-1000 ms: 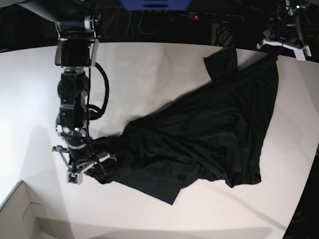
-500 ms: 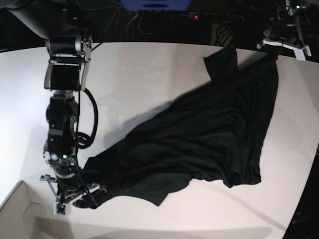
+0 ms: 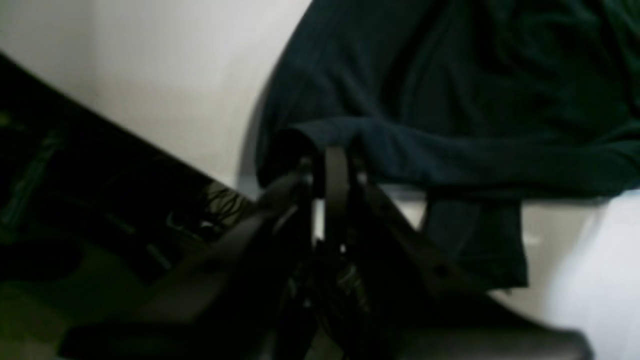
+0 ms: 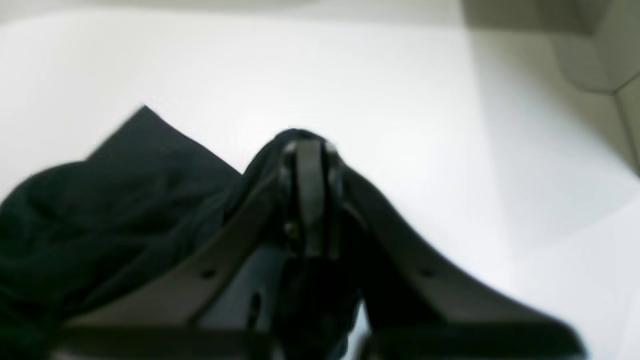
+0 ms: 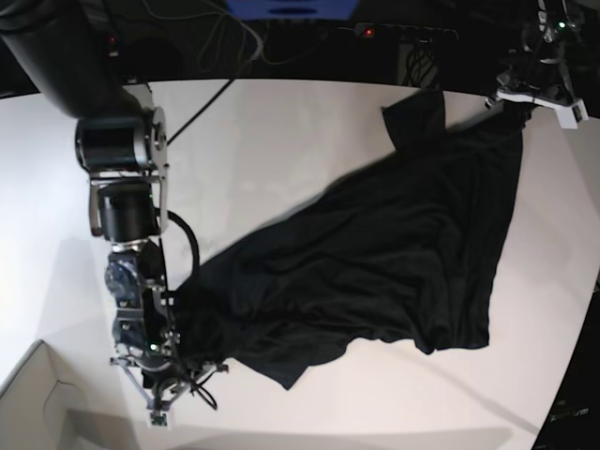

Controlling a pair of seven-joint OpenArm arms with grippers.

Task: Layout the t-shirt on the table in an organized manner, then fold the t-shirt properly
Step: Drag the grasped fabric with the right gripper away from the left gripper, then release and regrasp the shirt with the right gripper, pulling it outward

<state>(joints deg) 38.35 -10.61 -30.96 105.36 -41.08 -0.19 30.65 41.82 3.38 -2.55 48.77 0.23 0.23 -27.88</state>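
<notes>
The black t-shirt [image 5: 394, 253] lies stretched diagonally across the white table [image 5: 281, 141], from the far right edge to the near left. My left gripper [image 5: 525, 101] is at the far right table edge, shut on a fold of the t-shirt [image 3: 450, 155]; its closed tips [image 3: 336, 160] pinch the cloth's edge. My right gripper [image 5: 178, 380] is near the table's front left, shut on a bunched corner of the t-shirt [image 4: 125, 200]; cloth wraps its closed tips [image 4: 307, 150]. A sleeve [image 5: 417, 117] points toward the far edge.
A pale cardboard box corner [image 5: 37, 412] sits at the near left, also in the right wrist view [image 4: 590, 45]. Cables and a power strip [image 5: 403, 33] lie beyond the table's far edge. The table edge drops off at the right [image 5: 581, 309].
My right gripper has dragged the shirt's corner toward the near left edge, stretching the cloth longer and flatter. The left gripper has stayed at the far right edge.
</notes>
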